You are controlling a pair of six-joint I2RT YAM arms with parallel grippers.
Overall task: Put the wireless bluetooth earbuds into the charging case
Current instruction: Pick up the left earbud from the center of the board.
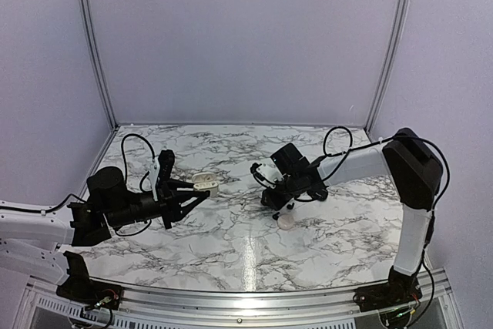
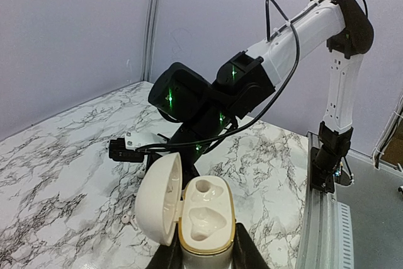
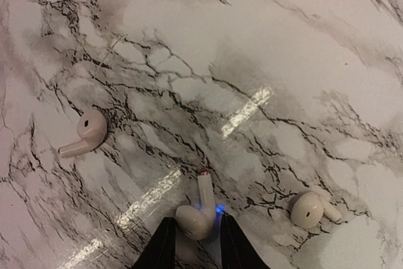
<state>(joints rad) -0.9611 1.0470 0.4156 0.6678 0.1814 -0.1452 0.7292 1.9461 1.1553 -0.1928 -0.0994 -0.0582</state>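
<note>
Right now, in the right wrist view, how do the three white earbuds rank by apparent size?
1. Middle earbud, between the fingers of the right hand: largest, though nearest the camera.
2. Left earbud and right earbud: look alike, so unranked.

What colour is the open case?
The charging case is cream white with a thin golden rim, clearest in the left wrist view.

Light: soft, even, from overhead. Table [image 1: 192, 244]: glossy, white glare streaks, faint shadows. Top view: wall posts [image 1: 92, 44] bowed at edges. Right wrist view: jaws soft, blue glow between them.
</note>
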